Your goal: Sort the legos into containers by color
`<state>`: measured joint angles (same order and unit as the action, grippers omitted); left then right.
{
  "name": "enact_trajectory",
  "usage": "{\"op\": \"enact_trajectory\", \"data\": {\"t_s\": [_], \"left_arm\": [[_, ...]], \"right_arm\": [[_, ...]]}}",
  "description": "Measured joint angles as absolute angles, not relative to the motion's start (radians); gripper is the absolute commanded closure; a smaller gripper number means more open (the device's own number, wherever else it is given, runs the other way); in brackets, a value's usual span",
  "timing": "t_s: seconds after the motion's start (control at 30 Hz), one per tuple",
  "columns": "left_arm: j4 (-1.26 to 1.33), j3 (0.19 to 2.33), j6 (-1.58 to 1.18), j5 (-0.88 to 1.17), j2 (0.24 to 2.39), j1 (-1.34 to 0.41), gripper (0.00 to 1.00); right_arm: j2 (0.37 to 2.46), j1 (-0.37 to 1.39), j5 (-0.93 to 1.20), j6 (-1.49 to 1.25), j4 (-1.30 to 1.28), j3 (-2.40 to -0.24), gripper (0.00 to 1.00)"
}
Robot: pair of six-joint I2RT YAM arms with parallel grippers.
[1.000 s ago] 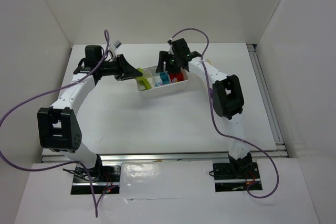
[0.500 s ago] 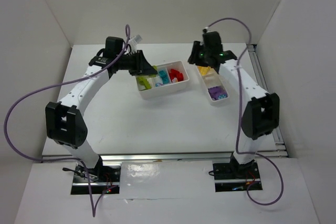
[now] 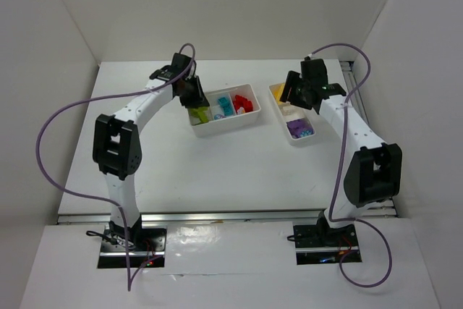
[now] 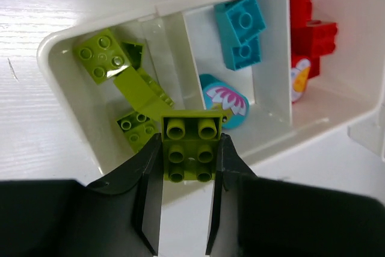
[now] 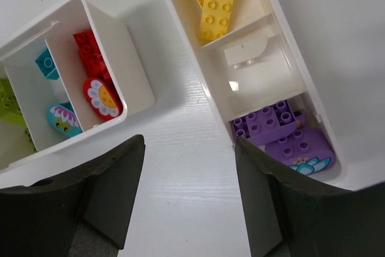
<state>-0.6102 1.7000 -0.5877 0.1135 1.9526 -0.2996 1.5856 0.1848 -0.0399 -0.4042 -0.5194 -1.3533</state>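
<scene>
Our right gripper (image 5: 189, 148) just swung off the wide tray (image 4: 90, 118) and hangs open and empty, with the narrow tray (image 5: 258, 82) ahead-right of it. Meanwhile our left gripper (image 4: 189, 161) moved in, clamped on a lime brick (image 4: 190, 148) over the green compartment, so we reckon the drop's next. White table (image 3: 217, 171), white walls (image 3: 239, 5).

I take the wider tray (image 3: 224, 127) as my landmark. The narrower tray (image 3: 283, 116) stands to its right, apart from it, with a strip of table (image 3: 265, 117) between them. My right gripper (image 5: 187, 148) hangs above this strip. My left gripper (image 4: 187, 162) is over the wider tray's left compartment, with one brick (image 4: 190, 146) between the fingers. Other bricks (image 4: 102, 56) lie in all three of its compartments.
</scene>
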Motion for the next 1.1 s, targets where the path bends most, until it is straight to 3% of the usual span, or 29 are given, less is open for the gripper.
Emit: {"op": "enact_trajectory", "data": {"t_s": [0.03,0.1,0.17,0.23,0.27,0.37,0.4,0.43,0.87,1.1], "left_arm": [[-0.63,1.728,-0.588,0.089,1.981,-0.308,0.81],[-0.653,1.77,-0.588,0.049,2.019,-0.321,0.72],[-0.675,1.791,-0.588,0.021,2.04,-0.331,0.5],[-0.69,1.796,-0.593,0.0,2.044,-0.336,0.38],[-0.697,1.796,-0.597,-0.008,2.044,-0.336,0.27],[-0.71,1.795,-0.605,-0.024,2.044,-0.336,0.18],[-0.713,1.795,-0.605,-0.027,2.044,-0.336,0.17],[-0.715,1.795,-0.604,-0.029,2.043,-0.338,0.15],[-0.772,1.778,-0.589,-0.024,1.858,-0.344,0.12],[-0.724,1.707,-0.543,-0.047,1.62,-0.344,0.12]], "right_arm": [[1.585,0.184,-0.04,-0.403,-0.519,-1.353,0.25],[1.582,0.18,-0.043,-0.405,-0.521,-1.353,0.22],[1.579,0.176,-0.045,-0.403,-0.524,-1.353,0.2],[1.577,0.173,-0.046,-0.404,-0.527,-1.353,0.19],[1.576,0.17,-0.047,-0.404,-0.527,-1.353,0.17],[1.575,0.167,-0.049,-0.404,-0.529,-1.353,0.14],[1.575,0.167,-0.05,-0.404,-0.529,-1.354,0.02],[1.574,0.167,-0.051,-0.405,-0.532,-1.354,0.0],[1.574,0.15,-0.268,-0.46,-0.621,-1.395,0.0],[1.574,0.148,-0.47,-0.53,-0.69,-1.398,0.0]]}}
